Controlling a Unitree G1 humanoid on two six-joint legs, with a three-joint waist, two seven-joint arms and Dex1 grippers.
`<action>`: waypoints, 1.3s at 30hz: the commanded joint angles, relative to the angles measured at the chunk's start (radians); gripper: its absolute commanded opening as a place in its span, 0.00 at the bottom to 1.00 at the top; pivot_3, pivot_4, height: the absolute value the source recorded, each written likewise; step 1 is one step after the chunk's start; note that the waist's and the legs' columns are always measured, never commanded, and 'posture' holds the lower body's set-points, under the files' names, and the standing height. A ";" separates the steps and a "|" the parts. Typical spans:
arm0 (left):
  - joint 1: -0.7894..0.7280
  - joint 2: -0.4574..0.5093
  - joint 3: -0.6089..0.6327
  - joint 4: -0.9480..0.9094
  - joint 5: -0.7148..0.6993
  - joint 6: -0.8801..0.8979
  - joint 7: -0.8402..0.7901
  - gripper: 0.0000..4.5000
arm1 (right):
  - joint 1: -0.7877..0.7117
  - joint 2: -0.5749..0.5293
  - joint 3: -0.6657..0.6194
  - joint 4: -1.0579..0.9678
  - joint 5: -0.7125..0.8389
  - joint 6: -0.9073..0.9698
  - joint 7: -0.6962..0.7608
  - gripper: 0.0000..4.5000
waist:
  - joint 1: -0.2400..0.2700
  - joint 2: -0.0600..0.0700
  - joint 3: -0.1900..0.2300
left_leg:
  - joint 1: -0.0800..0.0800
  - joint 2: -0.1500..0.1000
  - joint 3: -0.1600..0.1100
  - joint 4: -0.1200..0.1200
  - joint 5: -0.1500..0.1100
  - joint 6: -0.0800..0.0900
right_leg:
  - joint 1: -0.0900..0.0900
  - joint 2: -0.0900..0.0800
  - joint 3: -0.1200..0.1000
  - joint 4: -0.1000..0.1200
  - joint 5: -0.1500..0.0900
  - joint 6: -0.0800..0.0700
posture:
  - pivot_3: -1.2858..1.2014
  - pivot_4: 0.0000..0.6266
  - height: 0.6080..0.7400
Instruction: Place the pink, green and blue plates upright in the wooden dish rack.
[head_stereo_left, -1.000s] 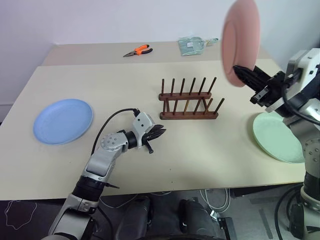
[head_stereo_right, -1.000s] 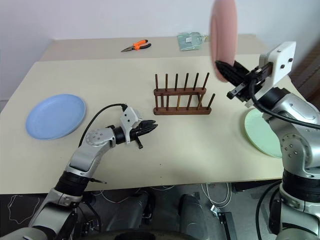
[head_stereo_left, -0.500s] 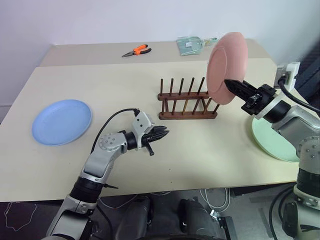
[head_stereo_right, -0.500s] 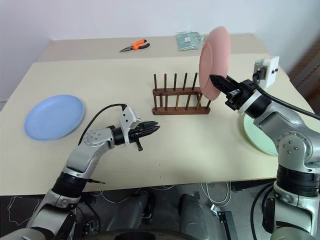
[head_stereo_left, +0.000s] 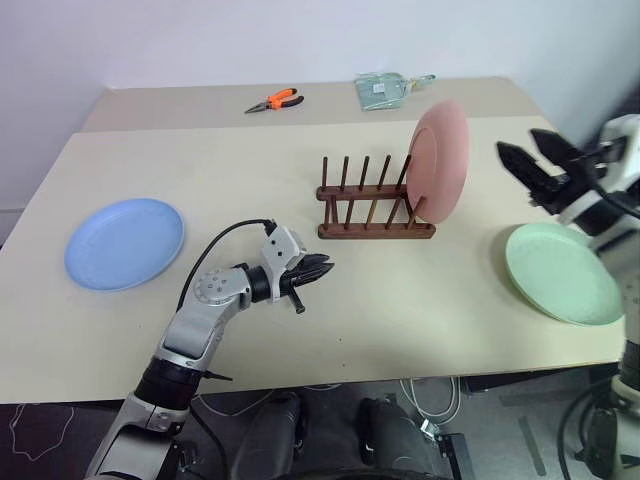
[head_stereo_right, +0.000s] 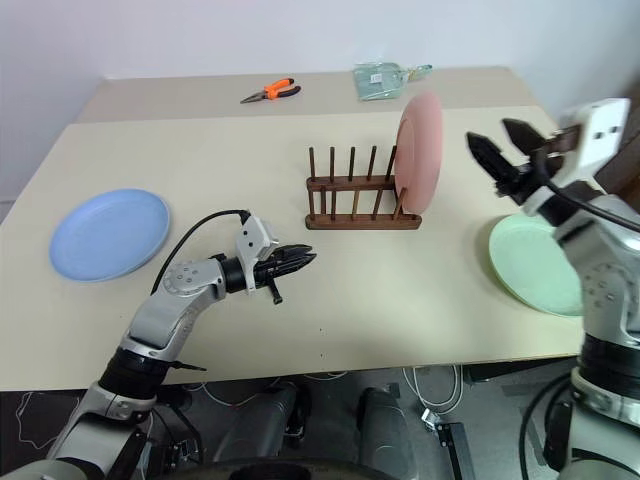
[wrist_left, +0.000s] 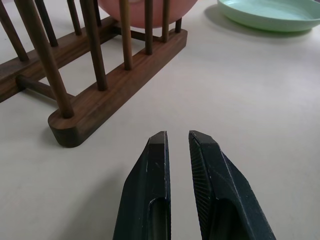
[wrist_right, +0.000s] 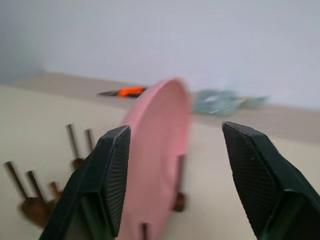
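Beige tabletop (head_stereo_left: 400, 300) set against a pale wall carries the wooden dish rack (head_stereo_left: 375, 205) near its middle. The pink plate (head_stereo_left: 438, 160) stands upright at the rack's right end, between the pegs. The blue plate (head_stereo_left: 125, 242) lies flat far to the left, and the green plate (head_stereo_left: 560, 272) lies flat near the right edge. At the back lie orange-handled pliers (head_stereo_left: 274, 100) and a clear packet (head_stereo_left: 382, 90). The left tool (head_stereo_left: 318, 270) sits low over the tabletop in front of the rack, holding nothing; its wrist view shows what the head views cannot settle, the two fingers (wrist_left: 150, 190) nearly together with a thin gap, the rack's end just beyond them and the green plate's rim behind. The right tool (head_stereo_left: 532, 155) hangs above the green plate, right of the pink plate, fingers spread wide and holding nothing. Its wrist view looks at the pink plate edge-on between the parted fingers (wrist_right: 107, 175), apart from both.
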 joint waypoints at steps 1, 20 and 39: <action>-0.006 0.002 -0.002 -0.018 -0.004 -0.010 -0.012 0.14 | 0.152 -0.055 -0.026 -0.081 -0.049 0.029 0.046 0.66 | -0.003 0.000 0.000 | 0.000 0.000 0.000 0.000 0.000 0.000 | 0.000 0.000 0.000 0.000 0.000 0.000 | 0.52 0.24 0.84; -0.037 -0.004 -0.025 0.036 0.024 -0.055 -0.045 0.14 | 0.287 -0.011 0.216 0.059 -0.563 -0.115 -0.193 0.01 | -0.004 0.001 -0.001 | 0.001 0.001 0.003 0.002 0.000 0.000 | 0.001 0.000 0.000 0.000 0.000 0.000 | 0.52 0.24 0.84; 0.008 0.114 0.184 0.150 -0.017 -0.229 -0.035 0.14 | -0.347 0.332 0.201 -0.308 0.818 0.121 -0.536 0.01 | -0.032 0.001 0.002 | 0.001 0.002 0.003 -0.001 -0.001 0.001 | -0.002 -0.002 0.001 0.001 0.000 0.000 | 0.52 0.24 0.84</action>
